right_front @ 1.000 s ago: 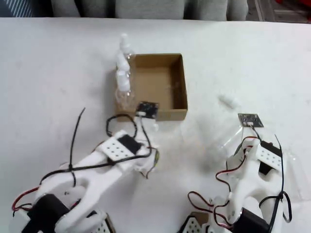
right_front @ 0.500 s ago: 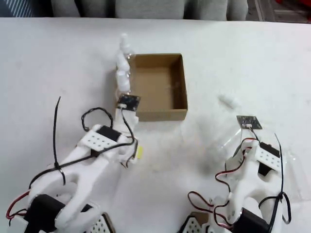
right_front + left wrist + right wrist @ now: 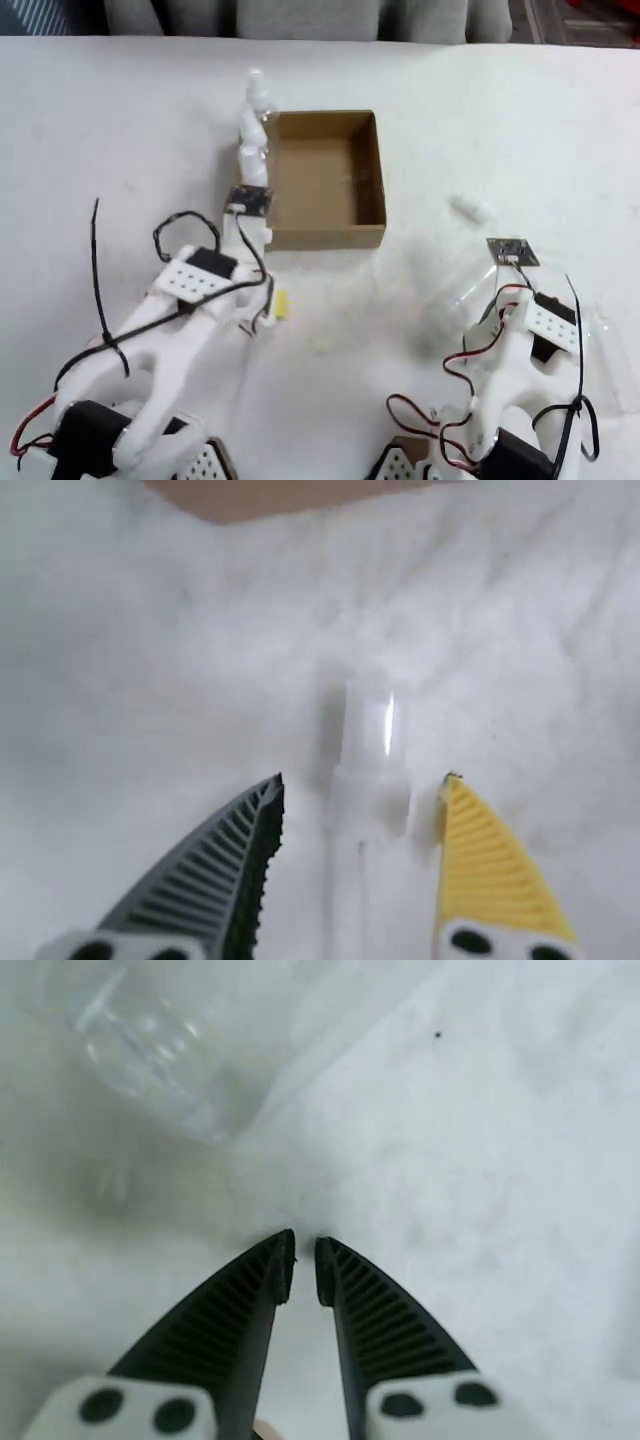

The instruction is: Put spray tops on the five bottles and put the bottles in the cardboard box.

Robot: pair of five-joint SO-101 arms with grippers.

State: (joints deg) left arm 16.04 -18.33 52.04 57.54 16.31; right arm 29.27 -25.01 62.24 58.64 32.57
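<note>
My left gripper (image 3: pixel 360 778) beside the cardboard box (image 3: pixel 330 237).
Released, it straddles a bottle (image 3: pixel 368 730); my right gripper (image 3: pixel 305 1242) is clenched, empty.

The left gripper (image 3: pixel 364 778) has its jaws apart, with the dark ribbed finger (image 3: pixel 230 870) at its nine o'clock and the yellow finger (image 3: pixel 485 860) at its three. Between them, touching neither as far as the blur lets one judge, is a clear bottle (image 3: pixel 370 805). Its pale neck and what seems a transparent cap (image 3: pixel 368 715) reach toward twelve o'clock. The white table (image 3: pixel 130 680) spreads around it. Farther off, near eleven o'clock, is a brown edge of the cardboard box (image 3: pixel 270 495).
</note>
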